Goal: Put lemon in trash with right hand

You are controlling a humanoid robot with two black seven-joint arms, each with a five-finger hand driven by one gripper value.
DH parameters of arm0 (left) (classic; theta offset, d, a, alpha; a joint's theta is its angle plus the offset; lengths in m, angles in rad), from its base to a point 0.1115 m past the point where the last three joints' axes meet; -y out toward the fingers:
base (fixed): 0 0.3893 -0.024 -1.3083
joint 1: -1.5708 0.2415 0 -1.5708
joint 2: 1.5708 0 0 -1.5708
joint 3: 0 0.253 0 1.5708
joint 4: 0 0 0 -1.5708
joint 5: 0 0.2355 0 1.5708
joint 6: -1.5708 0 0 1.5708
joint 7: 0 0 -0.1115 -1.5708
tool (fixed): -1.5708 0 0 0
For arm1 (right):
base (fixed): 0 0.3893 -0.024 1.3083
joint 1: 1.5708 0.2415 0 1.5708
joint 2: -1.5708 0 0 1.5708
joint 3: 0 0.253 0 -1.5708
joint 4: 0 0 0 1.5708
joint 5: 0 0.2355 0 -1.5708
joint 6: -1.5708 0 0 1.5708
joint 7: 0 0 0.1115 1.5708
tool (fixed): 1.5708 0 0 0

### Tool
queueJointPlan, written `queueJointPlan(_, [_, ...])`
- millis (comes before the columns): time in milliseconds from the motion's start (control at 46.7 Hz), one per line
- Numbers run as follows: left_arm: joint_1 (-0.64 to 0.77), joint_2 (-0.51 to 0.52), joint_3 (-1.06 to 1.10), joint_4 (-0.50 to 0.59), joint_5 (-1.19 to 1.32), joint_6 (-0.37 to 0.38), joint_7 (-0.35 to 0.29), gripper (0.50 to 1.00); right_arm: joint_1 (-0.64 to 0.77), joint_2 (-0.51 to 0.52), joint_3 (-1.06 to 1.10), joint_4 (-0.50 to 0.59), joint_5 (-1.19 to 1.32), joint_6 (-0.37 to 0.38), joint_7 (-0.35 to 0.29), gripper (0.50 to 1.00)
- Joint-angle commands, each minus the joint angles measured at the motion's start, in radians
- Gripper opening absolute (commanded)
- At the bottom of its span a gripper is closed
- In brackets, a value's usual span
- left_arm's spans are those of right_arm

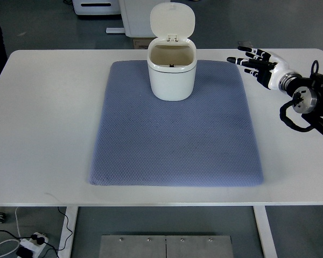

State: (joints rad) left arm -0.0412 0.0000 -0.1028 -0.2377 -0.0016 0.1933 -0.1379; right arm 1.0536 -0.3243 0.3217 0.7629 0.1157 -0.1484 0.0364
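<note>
Top view, right hand: the right hand [257, 64] comes in from the right edge and sits over the bare table [43, 123], just beside the mat's far right corner. Fingers are spread and straight; it holds nothing.
Top view, left hand: not in view.
Top view, lemon: no lemon shows on the mat, on the table or in the hand. It may lie inside the bin, but the inside bottom is hidden, so this cannot be confirmed.
Top view, bin: the white trash bin [171, 69] stands upright on the far middle of the blue mat [175, 134], with its lid [173, 22] tipped back and the mouth open.
Top view, progress: judged as either finished, with the hand empty and apart from the bin, or not begun. The view does not settle which.
Top view, edges: the mat stops short of every table edge, leaving white margins all round.
Top view, open room: the mat in front of the bin is free, and the space between hand and bin holds no obstacle.
</note>
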Motion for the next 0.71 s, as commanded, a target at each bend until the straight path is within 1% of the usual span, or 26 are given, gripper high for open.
queueJointPlan(0, [0.0, 0.0, 0.0, 0.0, 0.0, 0.0, 0.0, 1.0, -0.015, 0.051, 0.066, -0.072, 0.001, 0.006, -0.01, 1.0])
queueJointPlan(150, [0.0, 0.0, 0.0, 0.0, 0.0, 0.0, 0.0, 1.0, -0.033, 0.123, 0.164, -0.177, 0.002, 0.01, -0.016, 1.0])
queueJointPlan(300, [0.0, 0.0, 0.0, 0.0, 0.0, 0.0, 0.0, 1.0, -0.061, 0.142, 0.266, -0.257, 0.002, 0.035, -0.021, 1.0])
queueJointPlan(386, [0.0, 0.0, 0.0, 0.0, 0.0, 0.0, 0.0, 1.0, -0.078, 0.14, 0.298, -0.275, 0.002, 0.056, -0.032, 1.0])
queueJointPlan(535, [0.0, 0.0, 0.0, 0.0, 0.0, 0.0, 0.0, 1.0, -0.081, 0.123, 0.292, -0.277, 0.001, 0.078, -0.032, 1.0])
queueJointPlan(685, [0.0, 0.0, 0.0, 0.0, 0.0, 0.0, 0.0, 1.0, -0.083, 0.114, 0.28, -0.275, -0.004, 0.085, -0.032, 1.0])
